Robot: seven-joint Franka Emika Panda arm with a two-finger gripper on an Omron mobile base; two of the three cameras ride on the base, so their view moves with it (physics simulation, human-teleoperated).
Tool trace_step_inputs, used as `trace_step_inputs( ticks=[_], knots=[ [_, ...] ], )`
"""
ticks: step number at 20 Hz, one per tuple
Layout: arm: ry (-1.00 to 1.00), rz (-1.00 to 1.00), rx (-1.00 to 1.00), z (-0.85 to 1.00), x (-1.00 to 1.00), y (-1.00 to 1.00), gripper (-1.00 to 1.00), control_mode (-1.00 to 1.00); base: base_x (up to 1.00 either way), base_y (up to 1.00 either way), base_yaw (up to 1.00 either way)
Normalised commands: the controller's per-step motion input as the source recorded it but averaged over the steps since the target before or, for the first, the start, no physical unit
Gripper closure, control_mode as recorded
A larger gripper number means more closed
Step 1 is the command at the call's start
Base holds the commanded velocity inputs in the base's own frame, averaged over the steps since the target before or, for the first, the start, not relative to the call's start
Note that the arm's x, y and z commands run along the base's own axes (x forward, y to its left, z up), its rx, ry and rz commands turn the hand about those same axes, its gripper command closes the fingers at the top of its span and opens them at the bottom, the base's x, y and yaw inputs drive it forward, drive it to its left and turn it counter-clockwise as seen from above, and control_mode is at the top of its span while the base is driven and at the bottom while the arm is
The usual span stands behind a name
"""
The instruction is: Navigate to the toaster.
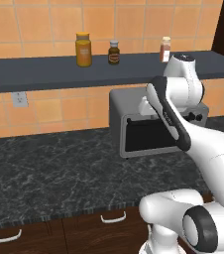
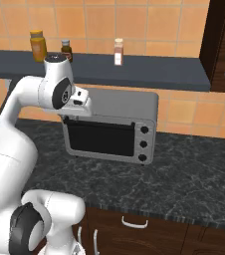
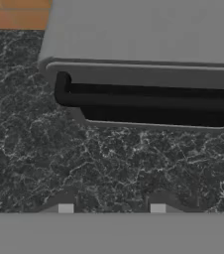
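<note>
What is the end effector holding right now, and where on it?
Nothing. The end effector has its fingertips apart, with bare counter between them, in front of the toaster oven.

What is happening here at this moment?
The white robot arm is parked in front of a dark stone counter, facing a grey oven box with a dark glass door and three knobs. Its tool hangs above the counter just before the oven's door handle and holds nothing; its tips stand apart. Three bottles stand on the shelf above. The toaster it should drive to is this grey oven, so the navigation seems about done.
</note>
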Motion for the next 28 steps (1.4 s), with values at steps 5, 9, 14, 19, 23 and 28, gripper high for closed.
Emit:
trace_step_inputs(
  ticks=[5,9,14,19,23,28],
  knots=[
    [-0.03,0.00,0.00,0.00,-0.83,0.00,-1.00,-1.00,0.00,0.00,0.00],
    [-0.07,0.00,0.00,0.00,-1.00,0.00,-1.00,-1.00,0.00,0.00,0.00],
    [-0.06,0.00,0.00,0.00,-1.00,0.00,-1.00,-1.00,0.00,0.00,0.00],
    [-0.03,0.00,0.00,0.00,-0.68,0.00,-1.00,-1.00,0.00,0.00,0.00],
    [0.00,0.00,0.00,0.00,-0.23,0.00,-1.00,1.00,-0.26,0.00,0.00],
    [0.00,0.00,0.00,0.00,0.00,0.00,-1.00,1.00,-0.78,0.26,0.22]
  ],
)
